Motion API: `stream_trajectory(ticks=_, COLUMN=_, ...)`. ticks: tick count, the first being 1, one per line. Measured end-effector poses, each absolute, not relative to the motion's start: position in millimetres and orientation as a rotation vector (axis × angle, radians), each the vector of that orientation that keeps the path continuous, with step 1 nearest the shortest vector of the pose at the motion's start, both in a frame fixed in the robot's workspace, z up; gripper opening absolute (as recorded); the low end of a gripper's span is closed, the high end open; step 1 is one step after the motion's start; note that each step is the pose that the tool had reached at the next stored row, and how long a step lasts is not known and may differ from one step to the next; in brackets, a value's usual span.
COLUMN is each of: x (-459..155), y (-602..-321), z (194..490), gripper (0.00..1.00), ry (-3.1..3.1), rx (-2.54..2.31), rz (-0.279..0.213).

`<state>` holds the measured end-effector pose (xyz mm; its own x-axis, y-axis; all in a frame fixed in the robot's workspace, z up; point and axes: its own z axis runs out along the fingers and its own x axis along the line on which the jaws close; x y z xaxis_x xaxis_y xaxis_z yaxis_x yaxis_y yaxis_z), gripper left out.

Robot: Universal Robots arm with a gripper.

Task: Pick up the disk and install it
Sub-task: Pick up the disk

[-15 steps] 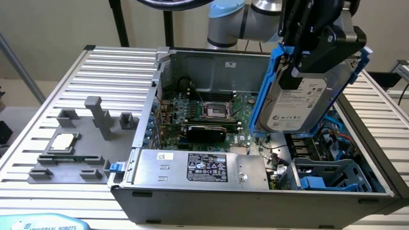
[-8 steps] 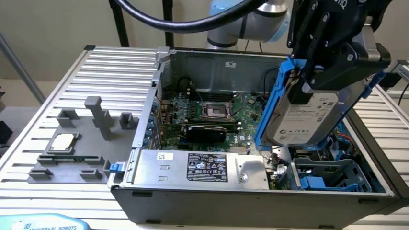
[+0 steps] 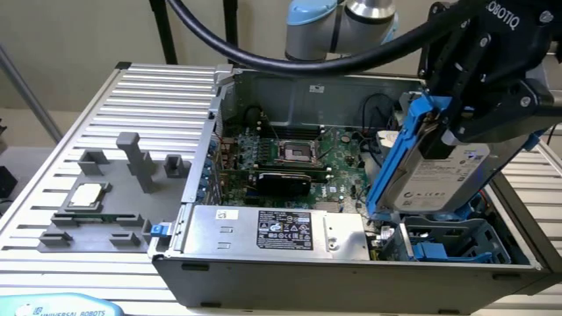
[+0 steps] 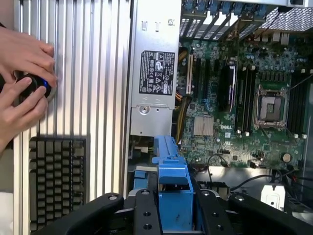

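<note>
Your hand (image 3: 452, 125) pinches the disk (image 3: 439, 174), holding it tilted above the cage (image 3: 457, 240) in the case's near corner, at the exterior view's right. Pickup looks done; the disk is not yet seated.

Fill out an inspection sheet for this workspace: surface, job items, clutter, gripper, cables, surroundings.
Surface: ribbed metal table, carrying an open computer case and a grey fixture plate.
Job's things: the disk, in its blue frame, is held tilted over the case, above the blue drive cage; not seated.
Clutter: small silver chip on the fixture plate; keyboard on the table.
Gripper: gripper shut on the disk's upper end.
Cables: thick black cable arcing from the arm; thin wires inside the case.
Surroundings: a person's hands on a small dark object over the table.
</note>
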<state>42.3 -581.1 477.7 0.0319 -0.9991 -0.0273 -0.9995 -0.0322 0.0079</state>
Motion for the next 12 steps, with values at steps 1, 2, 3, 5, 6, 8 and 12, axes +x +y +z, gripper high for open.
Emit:
stream_trajectory(ticks=1, x=46, y=-582, z=477, gripper=0.33, ry=2.176, rx=-2.247, rz=0.039)
stream_trajectory(ticks=2, x=51, y=-582, z=476, gripper=0.33, ry=2.176, rx=-2.247, rz=0.039)
stream_trajectory(ticks=3, x=55, y=-582, z=475, gripper=0.33, ry=2.176, rx=-2.247, rz=0.039)
stream_trajectory(ticks=5, x=64, y=-583, z=474, gripper=0.33, ry=2.176, rx=-2.247, rz=0.039)
stream_trajectory(ticks=6, x=69, y=-583, z=473, gripper=0.33, ry=2.176, rx=-2.247, rz=0.039)
stream_trajectory(ticks=8, x=77, y=-583, z=471, gripper=0.33, ry=2.176, rx=-2.247, rz=0.039)
stream_trajectory(ticks=12, x=90, y=-584, z=465, gripper=0.33, ry=2.176, rx=-2.247, rz=0.039)
